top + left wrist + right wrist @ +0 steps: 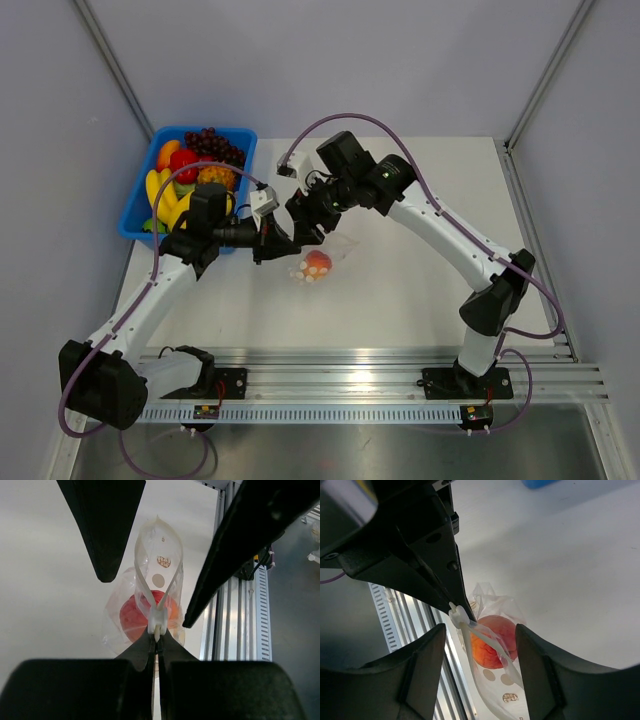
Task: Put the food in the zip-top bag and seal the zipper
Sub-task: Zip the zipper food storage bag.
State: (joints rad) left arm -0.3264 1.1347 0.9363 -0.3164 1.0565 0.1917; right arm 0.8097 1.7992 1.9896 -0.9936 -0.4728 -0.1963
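The zip-top bag (330, 260) hangs above the white table with the food, an orange-red peach (317, 264), inside it. My left gripper (288, 252) is shut on the end of the zipper (158, 622), just behind its white slider. From there the two whitish strips spread apart, so the mouth (159, 555) gapes. The peach (134, 618) shows through the plastic below the strips. My right gripper (480, 647) is open, its fingers (422, 672) standing either side of the bag's mouth above the peach (492, 641) without touching. It hovers just over the bag (306, 232).
A blue bin (138, 185) at the back left holds bananas (165, 198), grapes (214, 145) and other fruit. An aluminium rail (380, 362) runs along the near edge of the table, close to the bag.
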